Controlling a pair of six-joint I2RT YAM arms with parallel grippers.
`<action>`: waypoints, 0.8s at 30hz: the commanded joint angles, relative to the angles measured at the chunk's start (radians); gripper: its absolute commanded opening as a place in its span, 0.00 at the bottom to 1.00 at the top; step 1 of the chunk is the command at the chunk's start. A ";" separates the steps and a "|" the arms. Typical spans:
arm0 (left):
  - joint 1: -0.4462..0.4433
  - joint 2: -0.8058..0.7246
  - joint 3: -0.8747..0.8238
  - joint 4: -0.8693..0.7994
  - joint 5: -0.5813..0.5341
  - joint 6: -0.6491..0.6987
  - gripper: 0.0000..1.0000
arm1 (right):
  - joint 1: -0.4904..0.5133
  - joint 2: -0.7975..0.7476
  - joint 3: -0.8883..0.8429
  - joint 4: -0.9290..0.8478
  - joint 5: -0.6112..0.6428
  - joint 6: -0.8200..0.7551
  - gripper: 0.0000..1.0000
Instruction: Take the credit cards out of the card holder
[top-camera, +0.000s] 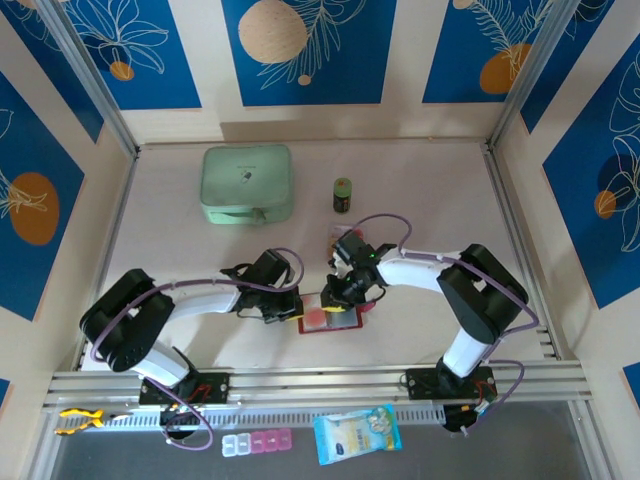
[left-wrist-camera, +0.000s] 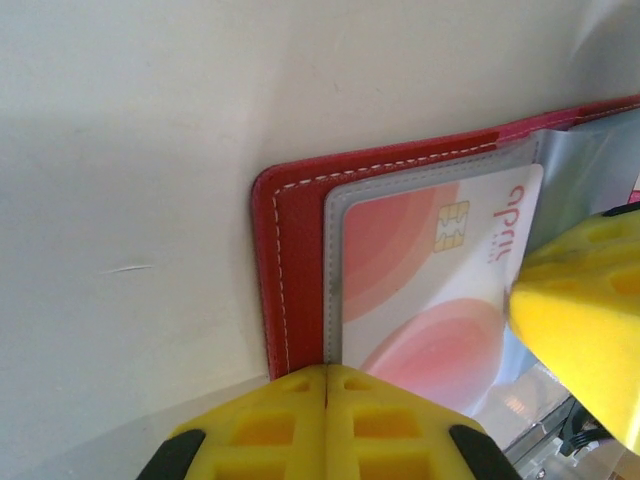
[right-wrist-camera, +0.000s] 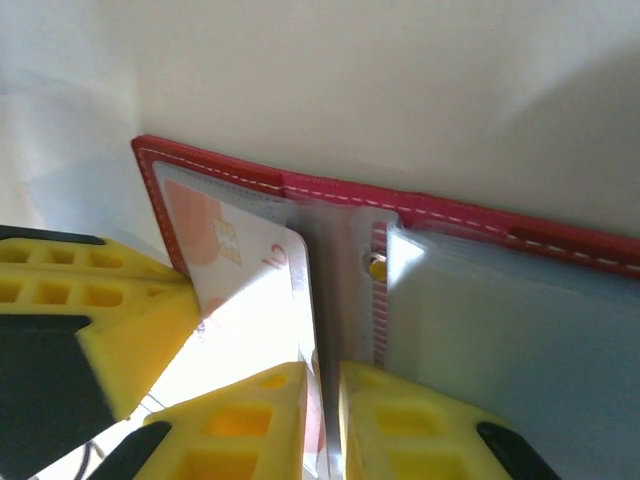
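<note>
Seen from above, the holder (top-camera: 331, 320) lies open on the table (top-camera: 190, 250), low in the middle of the frame, with both grippers meeting over it. The left gripper (left-wrist-camera: 326, 410), at the bottom of its wrist view, is clenched, fingers flat together with nothing between them. It seems to press down on the edge of the holder's red cover. The right gripper (right-wrist-camera: 322, 410), at the bottom of its own view, is still partly open around the free edge of a card (right-wrist-camera: 240, 250). The card is white with pink-orange circles and a gold chip, and sits in a clear sleeve at the left of that view. Whether the sleeve film is between the fingers too cannot be told.

To do this step well, the card should probably be drawn straight out along the sleeve's opening, low and flat to the page, with the left gripper pinning the cover so the holder does not drag along. If the holder lifts or slides with the card, the sleeve is likely pinched and the grip should be retaken on the card alone. A twisting pull could bend the card or jam its corner.
</note>
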 joint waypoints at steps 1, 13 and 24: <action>0.010 0.025 0.010 -0.058 -0.015 0.016 0.02 | -0.024 -0.036 -0.043 0.092 -0.098 0.043 0.16; 0.010 0.030 0.008 -0.056 -0.014 0.014 0.02 | -0.035 -0.005 -0.060 0.134 -0.159 0.047 0.15; 0.010 0.030 0.008 -0.058 -0.015 0.014 0.02 | -0.015 -0.008 -0.031 0.034 -0.077 0.017 0.16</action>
